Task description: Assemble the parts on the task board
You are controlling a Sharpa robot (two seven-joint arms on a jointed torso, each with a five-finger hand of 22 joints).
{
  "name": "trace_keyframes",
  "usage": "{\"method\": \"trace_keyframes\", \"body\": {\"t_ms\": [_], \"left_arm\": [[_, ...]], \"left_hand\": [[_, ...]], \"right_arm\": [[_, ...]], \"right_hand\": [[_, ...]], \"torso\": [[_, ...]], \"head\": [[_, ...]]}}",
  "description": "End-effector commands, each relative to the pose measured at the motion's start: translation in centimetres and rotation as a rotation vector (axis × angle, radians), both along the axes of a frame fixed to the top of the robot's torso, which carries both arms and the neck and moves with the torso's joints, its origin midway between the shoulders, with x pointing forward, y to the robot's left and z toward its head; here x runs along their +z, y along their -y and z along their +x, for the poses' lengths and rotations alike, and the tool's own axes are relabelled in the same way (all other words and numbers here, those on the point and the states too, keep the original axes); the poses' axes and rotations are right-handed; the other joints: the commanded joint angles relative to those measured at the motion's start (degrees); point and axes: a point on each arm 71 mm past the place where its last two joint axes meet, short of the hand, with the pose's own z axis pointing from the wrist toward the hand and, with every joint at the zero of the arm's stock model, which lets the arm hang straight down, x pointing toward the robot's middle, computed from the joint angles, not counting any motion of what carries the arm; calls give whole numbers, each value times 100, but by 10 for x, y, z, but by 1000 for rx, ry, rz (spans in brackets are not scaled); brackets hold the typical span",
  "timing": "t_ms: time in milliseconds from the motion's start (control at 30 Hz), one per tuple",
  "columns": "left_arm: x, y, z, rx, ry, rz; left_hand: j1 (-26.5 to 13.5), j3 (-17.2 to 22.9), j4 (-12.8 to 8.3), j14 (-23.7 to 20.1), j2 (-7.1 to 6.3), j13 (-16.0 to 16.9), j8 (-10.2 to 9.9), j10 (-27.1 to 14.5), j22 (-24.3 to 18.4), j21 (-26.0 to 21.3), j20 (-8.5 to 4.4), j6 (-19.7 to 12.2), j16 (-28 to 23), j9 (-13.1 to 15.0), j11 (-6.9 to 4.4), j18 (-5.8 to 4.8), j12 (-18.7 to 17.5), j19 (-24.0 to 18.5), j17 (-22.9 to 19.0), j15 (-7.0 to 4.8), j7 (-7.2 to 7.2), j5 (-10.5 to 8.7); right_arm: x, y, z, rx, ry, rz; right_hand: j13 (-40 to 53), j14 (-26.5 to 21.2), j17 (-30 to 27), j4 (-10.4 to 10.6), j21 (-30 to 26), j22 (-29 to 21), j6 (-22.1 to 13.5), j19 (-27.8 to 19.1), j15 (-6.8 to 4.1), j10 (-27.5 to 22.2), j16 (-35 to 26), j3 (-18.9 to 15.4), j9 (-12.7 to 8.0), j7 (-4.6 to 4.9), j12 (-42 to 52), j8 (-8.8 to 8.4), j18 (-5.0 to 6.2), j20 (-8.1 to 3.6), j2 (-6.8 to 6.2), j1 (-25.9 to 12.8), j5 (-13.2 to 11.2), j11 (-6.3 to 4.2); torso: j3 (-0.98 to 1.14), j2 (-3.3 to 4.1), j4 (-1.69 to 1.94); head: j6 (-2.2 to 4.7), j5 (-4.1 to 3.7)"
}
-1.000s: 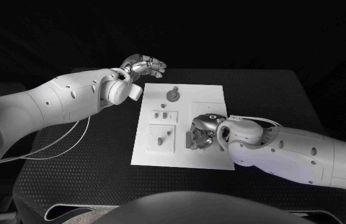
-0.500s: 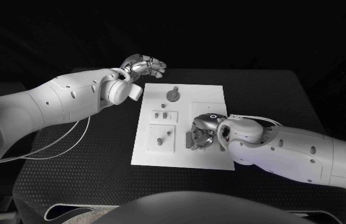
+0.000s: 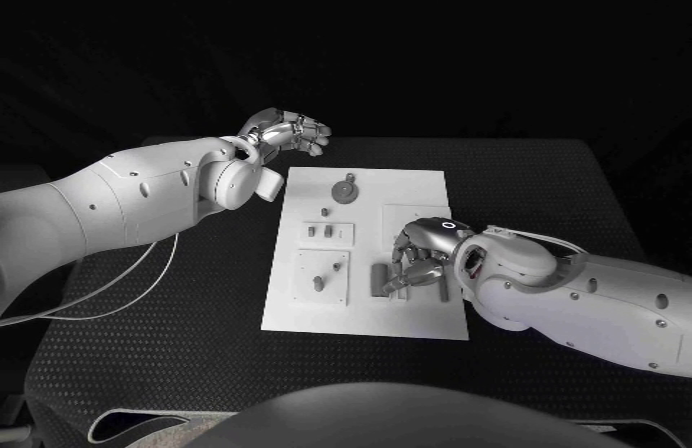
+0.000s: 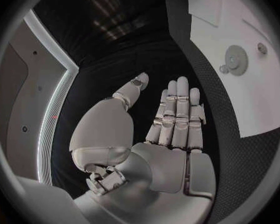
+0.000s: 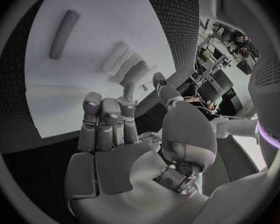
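Observation:
The white task board (image 3: 366, 308) lies in the middle of the table. On it are a gear (image 3: 346, 189), a small peg (image 3: 327, 210), small pieces (image 3: 322, 231) and an upright piece (image 3: 319, 283). A long bar (image 3: 381, 279) lies near the board's right side. My right hand (image 3: 420, 252) hovers just beside that bar, fingers apart and nothing in them. In the right wrist view the fingers (image 5: 102, 119) stretch over the board (image 5: 96, 5) and the bar (image 5: 64, 27) lies apart from them. My left hand (image 3: 289, 131) is raised beyond the board's far left corner, holding nothing, fingers (image 4: 177, 114) straight.
The left wrist view has the gear (image 4: 237, 59) and a peg (image 4: 262, 48) on the board (image 4: 258, 104). A thin cable (image 3: 137, 283) loops on the black table (image 3: 173, 358) under the left arm. There is bare table on both sides of the board.
My right hand has shifted slightly toward the board's right edge, its fingers opening a little, which uncovers more of the long bar. The left arm has not moved.

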Motion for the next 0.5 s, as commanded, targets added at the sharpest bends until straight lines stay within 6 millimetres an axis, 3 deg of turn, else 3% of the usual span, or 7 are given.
{"method": "trace_keyframes", "body": {"t_ms": [33, 233, 367, 500], "left_arm": [[1, 1, 0, -10, 2, -10], [1, 1, 0, -9, 2, -10], [1, 2, 0, -12, 1, -10], [0, 1, 0, -10, 1, -9]], "left_hand": [[-30, 9, 26, 33, -2, -8, 30, 25, 70, -27, 20, -37, -25, -5, 4, 36, -12, -8, 8, 9, -12, 38], [-30, 8, 25, 33, -4, -8, 30, 24, 72, -28, 20, -38, -28, -6, 4, 36, -12, -9, 11, 10, -12, 38], [-27, 9, 24, 33, -3, -9, 31, 24, 73, -29, 20, -38, -30, -6, 4, 36, -12, -9, 14, 10, -12, 38], [-26, 9, 24, 33, -2, -9, 31, 24, 73, -29, 20, -38, -32, -7, 4, 36, -12, -9, 16, 10, -12, 38]], "right_arm": [[16, 4, 2, -24, 30, 151], [30, 20, 11, -72, -11, 171], [30, 36, 17, -118, -53, 137], [21, 56, 23, -173, -158, 49]], "right_hand": [[-4, -10, -1, -10, -34, -21, -88, -45, -51, -54, -26, -128, -10, 20, -48, -39, 84, -14, 8, -93, 20, 19], [-4, -16, 11, -7, -49, -43, -138, -47, -59, -62, -32, -266, -7, 28, -84, -32, 84, -36, 63, -201, 31, 21], [2, -18, 16, -13, -52, -49, -155, -50, -56, -58, -35, -262, -8, 30, -89, -29, 84, -47, 128, -145, 30, 23], [15, 3, 28, -5, -28, -53, -211, -20, -41, -29, -30, 31, -27, 50, -91, -44, 84, -68, 371, 338, -6, 40]], "torso": [[7, 2, -4], [12, 1, -10], [3, 0, -5], [0, 2, 0]], "head": [[0, -26], [45, -60], [73, -105], [96, -165]]}}
